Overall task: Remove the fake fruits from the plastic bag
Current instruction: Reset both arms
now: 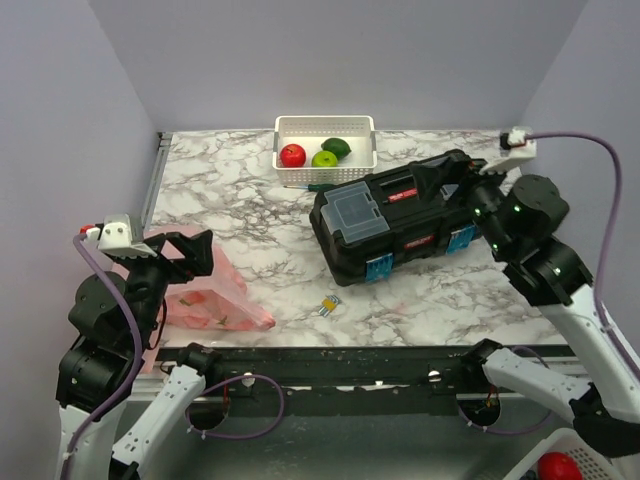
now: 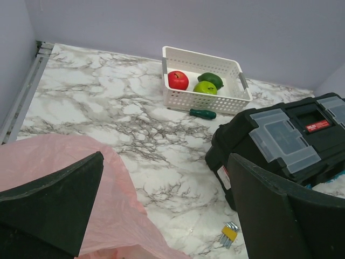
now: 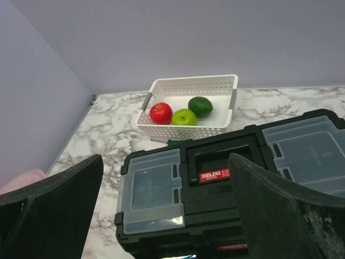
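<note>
The three fake fruits lie in the white perforated basket (image 1: 325, 127) at the back: a red apple (image 1: 292, 155), a bright green apple (image 1: 324, 159) and a darker green fruit (image 1: 338, 147). They also show in the left wrist view (image 2: 178, 80) and the right wrist view (image 3: 161, 113). The pink plastic bag (image 1: 215, 300) lies crumpled at the front left and looks puffed up. My left gripper (image 1: 192, 256) is open and empty high above the bag (image 2: 64, 162). My right gripper (image 1: 450, 178) is open and empty above the black toolbox (image 1: 395, 220).
A green-handled screwdriver (image 2: 202, 113) lies between the basket and the toolbox (image 2: 280, 140). A small yellow clip (image 1: 327, 307) lies in front of the toolbox. A metal rail (image 1: 153, 180) runs along the left edge. Another white basket (image 1: 560, 467) sits below the table at the front right.
</note>
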Controlling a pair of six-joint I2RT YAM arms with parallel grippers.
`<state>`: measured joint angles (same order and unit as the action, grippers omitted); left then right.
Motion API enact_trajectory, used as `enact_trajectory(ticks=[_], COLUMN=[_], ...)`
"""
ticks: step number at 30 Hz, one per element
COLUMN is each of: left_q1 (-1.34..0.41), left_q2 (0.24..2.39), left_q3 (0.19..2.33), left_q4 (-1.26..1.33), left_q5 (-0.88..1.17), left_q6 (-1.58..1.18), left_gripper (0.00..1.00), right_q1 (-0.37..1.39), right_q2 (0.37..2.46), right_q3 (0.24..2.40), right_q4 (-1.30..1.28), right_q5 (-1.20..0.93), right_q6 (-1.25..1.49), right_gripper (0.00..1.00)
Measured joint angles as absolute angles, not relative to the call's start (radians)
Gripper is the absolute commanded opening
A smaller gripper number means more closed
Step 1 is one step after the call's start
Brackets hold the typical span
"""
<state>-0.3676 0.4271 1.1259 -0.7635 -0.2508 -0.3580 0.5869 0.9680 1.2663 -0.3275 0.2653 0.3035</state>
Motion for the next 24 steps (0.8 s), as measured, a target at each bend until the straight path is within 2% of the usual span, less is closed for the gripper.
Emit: enact_trajectory(ticks=[12,24], left_q1=[-0.368,-0.368], left_q2=[0.433,0.441], left_q3=[1.183,1.219], left_q4=[-0.729,-0.707], left_q5=[-0.282,-0.296], left_q6=[-0.316,-0.321], left_gripper=[0.99,0.99], right_q1=[0.587,0.587], right_q2=[0.618,0.488], right_q3=[1.217,1.194], right_q4=[-0.467,-0.511], right_q5=[0.337,0.357], right_q6=[0.297,0.295], right_gripper=[1.0,1.0])
